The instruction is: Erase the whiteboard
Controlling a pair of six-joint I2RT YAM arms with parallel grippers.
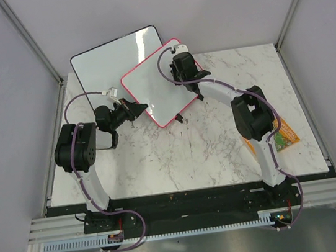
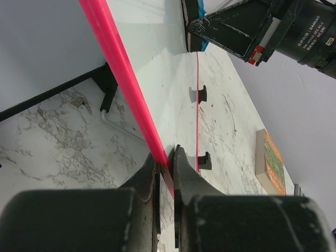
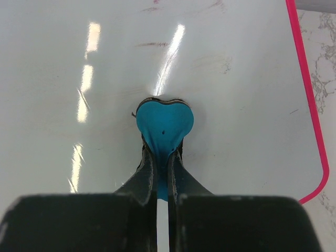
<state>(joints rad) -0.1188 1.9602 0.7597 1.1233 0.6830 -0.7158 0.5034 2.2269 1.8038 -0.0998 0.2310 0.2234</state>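
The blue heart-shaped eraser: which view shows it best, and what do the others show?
Right wrist view: the eraser sits centred, heart face plain, pinched by the right gripper against the whiteboard. Left wrist shows only its side edge, top of frame; from the top external view it cannot be made out.

- The left arm (image 1: 75, 153) rises from the near edge of the tabletop (image 1: 221, 150) by its left corner. Its elbow is folded close to the left edge, and its forearm lies low, pointing right.
- The left gripper (image 2: 167, 163) has its jaws pinched together on the pink frame of the whiteboard (image 1: 159, 86).
- The right arm (image 1: 251, 114) rises from the near edge toward the right corner. Its elbow is raised, and its forearm reaches left toward the far edge.
- The right gripper (image 3: 163, 164) has its jaws clamped on a blue heart-shaped eraser (image 3: 164, 123).
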